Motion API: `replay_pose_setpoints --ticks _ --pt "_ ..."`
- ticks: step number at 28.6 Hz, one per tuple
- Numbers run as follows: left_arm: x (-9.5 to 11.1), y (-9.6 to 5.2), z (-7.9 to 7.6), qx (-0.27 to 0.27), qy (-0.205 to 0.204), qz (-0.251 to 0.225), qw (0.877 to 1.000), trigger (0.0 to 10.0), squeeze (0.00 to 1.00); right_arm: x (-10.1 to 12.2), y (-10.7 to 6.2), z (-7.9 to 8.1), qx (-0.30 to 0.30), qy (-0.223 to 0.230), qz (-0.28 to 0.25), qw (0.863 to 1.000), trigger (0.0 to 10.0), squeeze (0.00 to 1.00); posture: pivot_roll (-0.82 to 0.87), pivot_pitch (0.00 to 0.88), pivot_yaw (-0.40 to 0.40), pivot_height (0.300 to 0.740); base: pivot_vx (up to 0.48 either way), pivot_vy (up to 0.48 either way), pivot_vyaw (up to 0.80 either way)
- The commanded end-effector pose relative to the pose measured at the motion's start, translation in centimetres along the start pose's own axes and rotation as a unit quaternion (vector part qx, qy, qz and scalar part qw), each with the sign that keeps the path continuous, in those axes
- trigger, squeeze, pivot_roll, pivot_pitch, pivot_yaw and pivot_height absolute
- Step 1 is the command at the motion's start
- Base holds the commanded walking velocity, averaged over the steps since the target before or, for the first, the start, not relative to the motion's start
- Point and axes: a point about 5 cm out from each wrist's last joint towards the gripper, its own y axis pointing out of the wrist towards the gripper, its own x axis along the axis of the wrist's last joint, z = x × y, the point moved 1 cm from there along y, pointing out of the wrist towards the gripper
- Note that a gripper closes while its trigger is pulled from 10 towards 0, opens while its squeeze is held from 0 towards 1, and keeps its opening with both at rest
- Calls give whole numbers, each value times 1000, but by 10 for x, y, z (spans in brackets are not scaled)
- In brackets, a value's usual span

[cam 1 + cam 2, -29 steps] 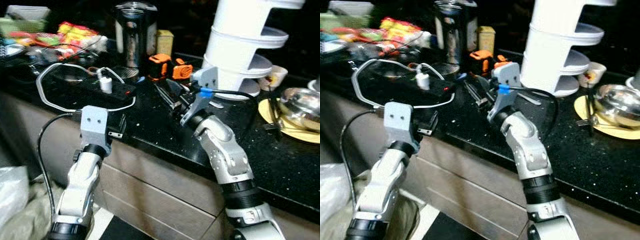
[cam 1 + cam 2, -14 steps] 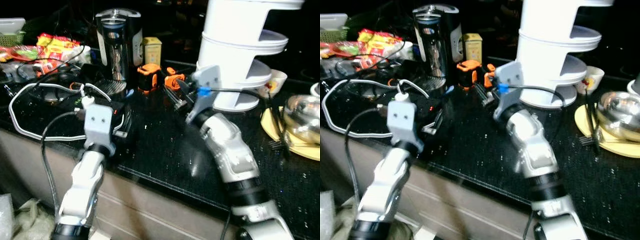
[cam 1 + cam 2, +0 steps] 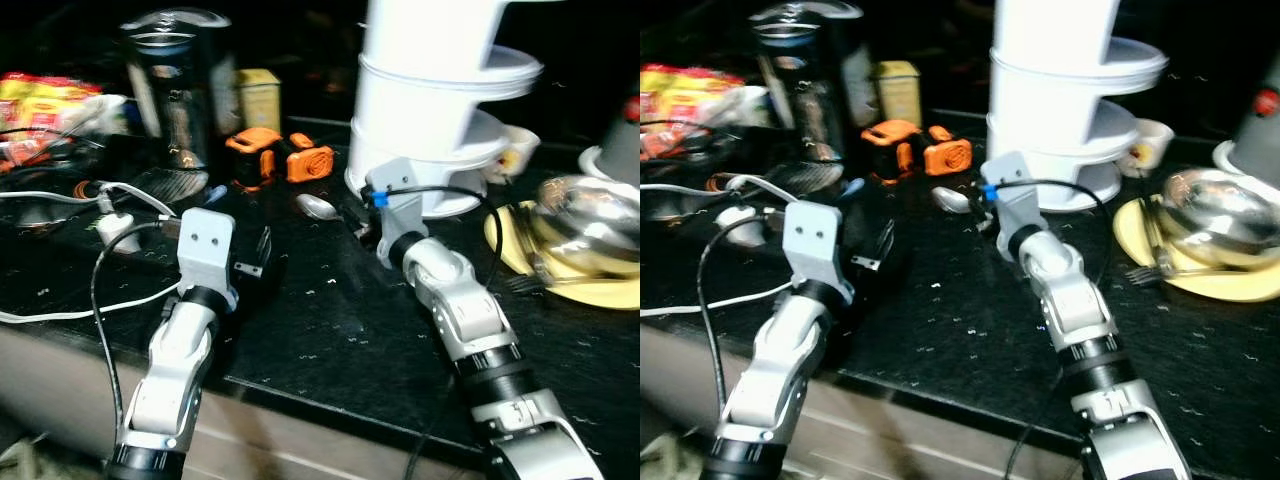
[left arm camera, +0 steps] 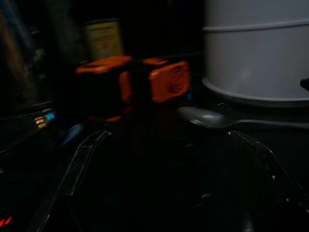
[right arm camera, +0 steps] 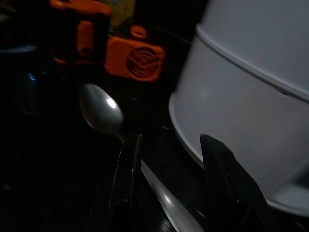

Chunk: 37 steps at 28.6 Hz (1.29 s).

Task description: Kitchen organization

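Up close, the right gripper [image 5: 166,145] stood spread astride one spoon [image 5: 102,111] by the white rack [image 5: 251,92]; the left gripper [image 4: 164,145] gaped too.

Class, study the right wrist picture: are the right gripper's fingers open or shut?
Open. The right gripper's two black fingers stand apart, with the spoon's handle on the black counter running between them, not yet clamped.

Black counter [image 3: 330,330]. Right gripper [image 3: 362,222] low beside spoon [image 3: 318,206], near white tiered stand [image 3: 430,100]. Left gripper [image 3: 262,262] over counter. Orange gadget [image 3: 278,160] behind spoon.
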Motion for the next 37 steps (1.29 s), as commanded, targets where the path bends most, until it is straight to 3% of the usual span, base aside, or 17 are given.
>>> replay_pose_setpoints --ticks 1,3,6,14,16,21,25,26,27,28,31,34,35,36,37 --pt "1 -1 1 -1 -1 1 1000 10000 0 0 3 7 14 -12 6 1000 10000 0 71 0 -26 740 0 0 0" --pt "2 -1 0 0 3 2 1000 10000 0 -6 9 20 39 -78 33 996 10000 0 76 0 -34 740 0 0 0" --pt "1 -1 0 0 4 3 1000 10000 0 -4 15 29 69 -81 36 994 10000 0 77 0 -43 740 0 0 0" --pt "3 -4 -2 7 6 1 1000 10000 0 5 39 36 73 -85 64 992 10000 0 96 0 -73 740 0 0 0" --pt "4 -7 -2 9 8 1 1000 10000 0 5 44 34 72 -88 76 991 10000 0 109 0 -89 740 0 0 0" --pt "2 -19 1 22 13 12 1000 10000 0 -1 52 22 79 -45 136 987 10000 0 122 0 -105 740 0 0 0" --pt "1 -23 2 24 14 17 999 10000 0 2 53 11 68 -25 132 989 10000 0 127 0 -106 740 0 0 0" --pt "2 -24 2 24 14 18 999 10000 0 4 53 7 66 -17 127 989 10000 169 129 0 -106 740 0 0 0" --pt "2 -25 2 25 15 19 999 10000 0 6 53 4 64 -12 120 991 10000 169 129 0 -104 740 0 0 0" --pt "2 -26 3 25 16 20 999 10000 0 7 53 -1 61 -7 118 991 10000 996 131 0 -102 740 0 0 0" --pt "3 -27 3 25 17 21 999 10000 0 8 53 -7 55 3 116 992 10000 1000 135 0 -100 740 0 0 0" --pt "4 -28 4 25 19 22 999 10000 0 10 52 -13 49 3 117 992 10000 1000 137 0 -97 740 0 0 0" --pt "4 -29 3 24 20 24 999 10000 0 10 52 -15 48 3 119 992 10000 725 137 0 -96 740 0 0 0" --pt "4 -29 3 24 20 24 999 10000 0 10 52 -15 48 3 119 992 10000 725 137 0 -96 740 0 0 0" --pt "4 -29 3 23 20 25 999 10000 0 10 52 -17 48 -1 121 991 10000 0 138 0 -94 740 0 0 0"
